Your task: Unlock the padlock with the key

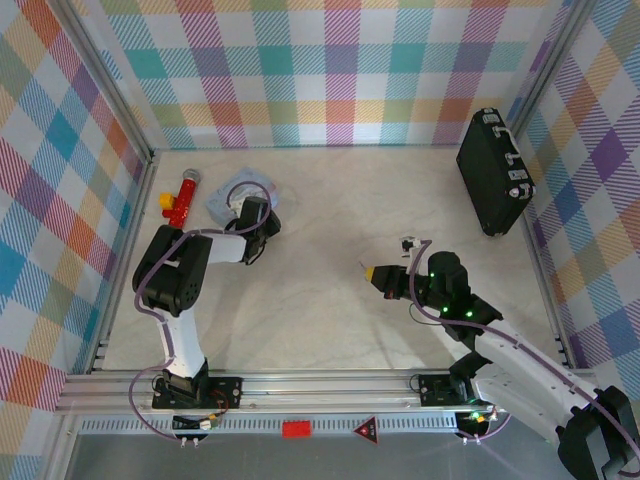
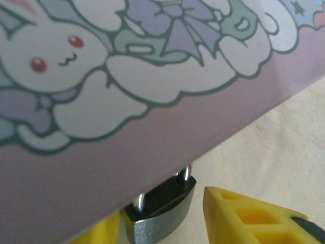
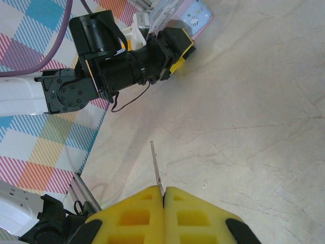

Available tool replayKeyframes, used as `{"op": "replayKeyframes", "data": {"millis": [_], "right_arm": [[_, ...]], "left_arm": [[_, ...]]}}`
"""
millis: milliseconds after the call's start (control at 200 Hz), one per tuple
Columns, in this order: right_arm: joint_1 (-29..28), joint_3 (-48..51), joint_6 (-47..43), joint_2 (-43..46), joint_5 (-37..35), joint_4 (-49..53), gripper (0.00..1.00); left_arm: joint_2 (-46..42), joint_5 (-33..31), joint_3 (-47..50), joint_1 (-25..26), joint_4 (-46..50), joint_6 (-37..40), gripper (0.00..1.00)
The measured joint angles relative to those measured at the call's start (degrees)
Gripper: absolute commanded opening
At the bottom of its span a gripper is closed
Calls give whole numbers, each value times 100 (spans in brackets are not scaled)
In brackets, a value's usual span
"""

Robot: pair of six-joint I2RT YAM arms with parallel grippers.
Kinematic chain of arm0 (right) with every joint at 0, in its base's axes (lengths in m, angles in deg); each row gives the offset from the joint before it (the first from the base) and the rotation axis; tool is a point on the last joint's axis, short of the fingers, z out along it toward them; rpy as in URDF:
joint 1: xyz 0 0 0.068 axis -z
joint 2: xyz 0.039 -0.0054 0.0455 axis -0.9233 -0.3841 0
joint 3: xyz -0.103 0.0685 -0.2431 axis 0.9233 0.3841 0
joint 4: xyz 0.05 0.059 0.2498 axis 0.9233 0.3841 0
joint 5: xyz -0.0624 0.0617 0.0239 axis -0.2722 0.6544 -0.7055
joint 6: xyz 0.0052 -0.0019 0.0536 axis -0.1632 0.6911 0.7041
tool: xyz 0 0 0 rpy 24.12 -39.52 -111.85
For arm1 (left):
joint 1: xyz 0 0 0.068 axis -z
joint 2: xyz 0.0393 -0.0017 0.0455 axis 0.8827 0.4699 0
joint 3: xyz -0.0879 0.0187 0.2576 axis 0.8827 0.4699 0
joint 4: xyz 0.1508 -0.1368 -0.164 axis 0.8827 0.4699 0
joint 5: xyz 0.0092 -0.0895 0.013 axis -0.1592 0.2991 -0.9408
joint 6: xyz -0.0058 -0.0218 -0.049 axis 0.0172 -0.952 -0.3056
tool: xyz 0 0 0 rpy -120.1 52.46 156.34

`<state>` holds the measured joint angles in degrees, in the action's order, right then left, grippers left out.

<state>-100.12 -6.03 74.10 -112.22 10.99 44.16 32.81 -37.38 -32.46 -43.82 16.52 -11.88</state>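
Note:
The padlock (image 2: 161, 204), small and dark with a silvery shackle, sits between my left gripper's yellow fingers (image 2: 254, 218). Its shackle runs up under the edge of the pale cartoon tin (image 2: 152, 76). A gap shows between the lock and the right finger, so my left gripper (image 2: 160, 217) is open around it. In the top view the left gripper (image 1: 256, 208) is at the tin (image 1: 226, 196). My right gripper (image 3: 164, 192) is shut on the key (image 3: 156, 165), whose thin silvery blade sticks out forward. It hovers at mid-table (image 1: 374, 272), well apart from the lock.
A red-and-yellow toy (image 1: 180, 198) lies left of the tin. A big black case (image 1: 490, 172) stands against the right wall. Checked walls fence the table, and bare tabletop (image 1: 330, 210) separates the two grippers.

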Motion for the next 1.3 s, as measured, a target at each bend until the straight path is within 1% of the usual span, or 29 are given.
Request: {"op": "replayKeyframes", "data": {"millis": [95, 250, 365, 470, 660, 900, 1095, 1300], "right_arm": [[0, 0, 0, 0, 0, 9, 0], [0, 2, 2, 28, -2, 26, 0], [0, 0, 0, 70, -28, 101, 0], [0, -11, 0, 72, -166, 361, 0], [0, -160, 17, 22, -474, 903, 0], [0, -201, 372, -520, -562, 933, 0], [0, -201, 807, -957, -527, 743, 0], [0, -201, 992, -1027, -509, 516, 0]], "left_arm": [[24, -50, -17, 0, 2, 2, 40], [72, -138, -28, -9, -20, 33, 30], [92, -85, -28, -33, -109, 87, 21], [90, -33, 13, -37, -212, 129, 14], [-17, 195, 280, -48, -492, 221, 5], [-485, 811, 767, -46, -452, 369, 0], [-787, 1381, 1003, -31, -291, 455, 0], [-1156, 1843, 1209, 63, 59, 444, 0]]}}
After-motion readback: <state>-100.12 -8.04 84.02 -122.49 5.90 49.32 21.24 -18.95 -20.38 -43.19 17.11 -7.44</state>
